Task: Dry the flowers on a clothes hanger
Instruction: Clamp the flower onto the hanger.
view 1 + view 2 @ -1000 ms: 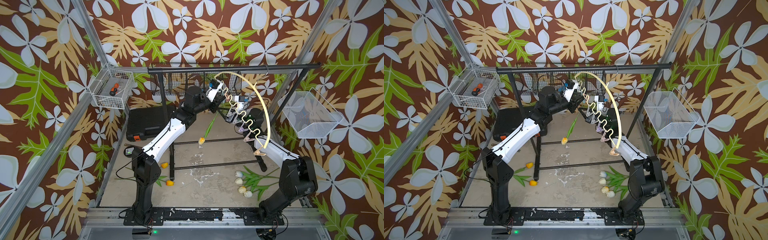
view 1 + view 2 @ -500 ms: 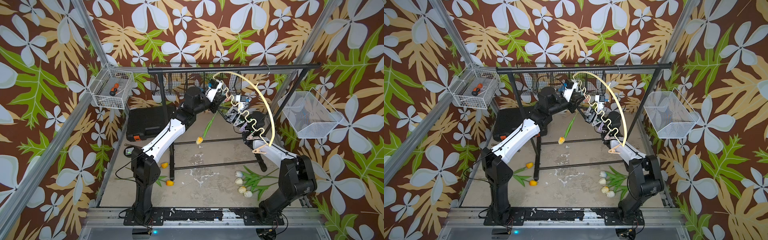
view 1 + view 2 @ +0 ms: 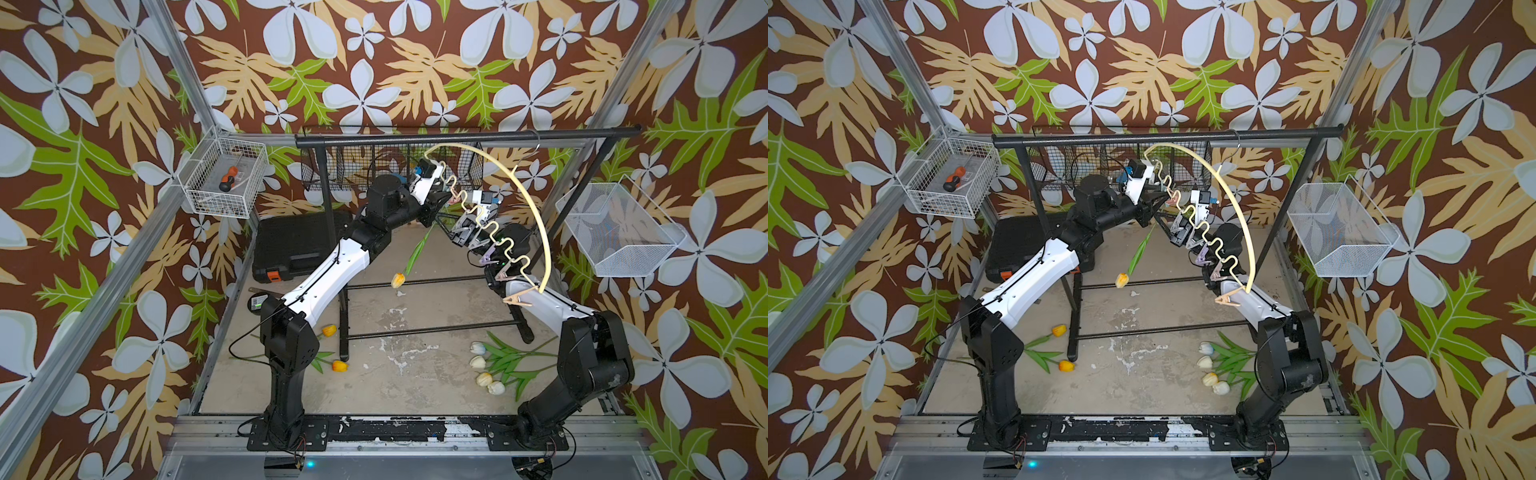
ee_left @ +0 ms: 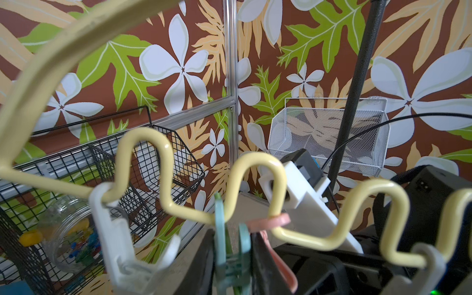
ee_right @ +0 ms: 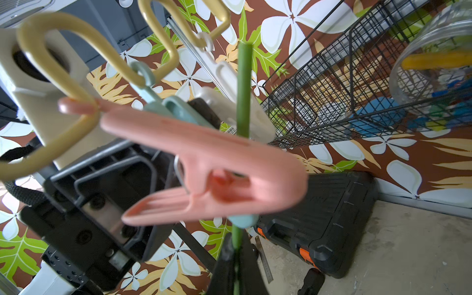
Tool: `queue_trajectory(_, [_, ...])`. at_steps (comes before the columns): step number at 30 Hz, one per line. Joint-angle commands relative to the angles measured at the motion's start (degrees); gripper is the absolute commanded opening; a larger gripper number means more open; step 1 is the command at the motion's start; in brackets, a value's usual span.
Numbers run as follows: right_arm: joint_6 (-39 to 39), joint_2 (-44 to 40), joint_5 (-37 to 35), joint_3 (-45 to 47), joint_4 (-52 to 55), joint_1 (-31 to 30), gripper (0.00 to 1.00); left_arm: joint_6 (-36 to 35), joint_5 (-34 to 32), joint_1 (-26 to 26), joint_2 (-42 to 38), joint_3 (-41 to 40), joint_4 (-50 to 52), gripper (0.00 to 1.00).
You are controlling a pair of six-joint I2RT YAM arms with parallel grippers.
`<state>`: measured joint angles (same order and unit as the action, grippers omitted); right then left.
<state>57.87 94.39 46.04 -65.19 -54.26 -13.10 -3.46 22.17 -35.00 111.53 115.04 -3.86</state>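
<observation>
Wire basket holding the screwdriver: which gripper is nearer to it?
Left. The left gripper is on the side toward the wire basket; the right gripper sits just beyond it.

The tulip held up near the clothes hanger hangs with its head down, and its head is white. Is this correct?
Not quite. The tulip near the clothes hanger does hang head down, but its head is orange-yellow, not white; both top views show this. The white tulips lie on the floor.

Both arms raised, wrists converging; left tool (image 3: 441,203) nearly closed; right tool (image 3: 451,226) clamped shut.
</observation>
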Motion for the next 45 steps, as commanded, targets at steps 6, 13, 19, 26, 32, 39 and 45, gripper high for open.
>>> queue_trajectory(6, [-2.9, -1.0, -0.6, -0.3, -0.3, 0.1, 0.0, 0.5, -0.2, 0.0, -1.1, -0.4, -1.5, 0.45])
queue_trajectory(13, [-5.1, -1.7, -1.1, -0.3, 2.0, 0.1, 0.0, 0.7, -0.3, 0.0, -1.8, -0.4, -1.2, 0.59])
queue_trajectory(19, [-8.3, -2.1, -2.0, -0.9, 5.8, 0.1, 0.0, 1.1, -0.9, 0.0, -4.4, -2.1, -0.4, 0.66])
queue_trajectory(26, [-16.0, -3.7, -5.0, -1.7, 14.8, 0.1, 0.18, 1.8, -2.7, 0.0, -10.2, -8.4, -0.4, 0.69])
queue_trajectory(32, [-21.2, -5.3, -7.6, -1.3, 19.7, 0.1, 0.29, 3.8, -4.0, 0.0, -15.6, -14.6, -0.2, 0.7])
queue_trajectory(39, [-25.8, -7.2, -9.9, 0.0, 23.3, 0.1, 0.33, 6.9, -5.7, 0.0, -21.2, -20.8, 0.6, 0.72])
queue_trajectory(45, [-28.9, -10.4, -11.5, 2.1, 27.0, 0.1, 0.36, 9.0, -8.4, 0.0, -24.0, -24.3, 2.9, 0.74])
